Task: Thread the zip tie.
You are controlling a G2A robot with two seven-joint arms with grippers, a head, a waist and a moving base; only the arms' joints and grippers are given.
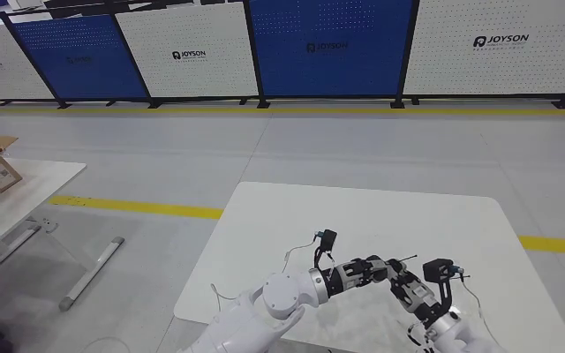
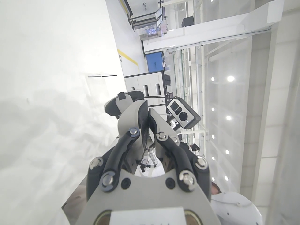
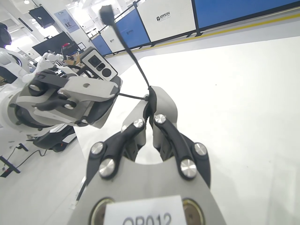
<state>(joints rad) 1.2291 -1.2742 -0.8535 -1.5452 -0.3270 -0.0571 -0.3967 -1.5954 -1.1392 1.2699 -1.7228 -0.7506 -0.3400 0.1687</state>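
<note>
A black zip tie (image 3: pixel 131 54) is held between both grippers above the near part of the white table (image 1: pixel 353 212). My right gripper (image 3: pixel 151 92) is shut on its strap; the head end (image 3: pixel 106 12) sticks up past the fingertips. A thin stretch of the tie runs sideways from there into my left gripper (image 3: pixel 116 90), which is shut on that end. In the left wrist view my left gripper (image 2: pixel 146 112) is shut, with the right gripper (image 2: pixel 120 104) just beyond it. From above, the left gripper (image 1: pixel 381 267) and right gripper (image 1: pixel 402 281) meet tip to tip.
The free end of the tie (image 2: pixel 102 76) sticks out just beyond the grippers, seen from above as a thin black line (image 1: pixel 402 259). The table's rounded front edge (image 1: pixel 190 309) is near. Blue and white panels (image 1: pixel 331 44) stand across the floor.
</note>
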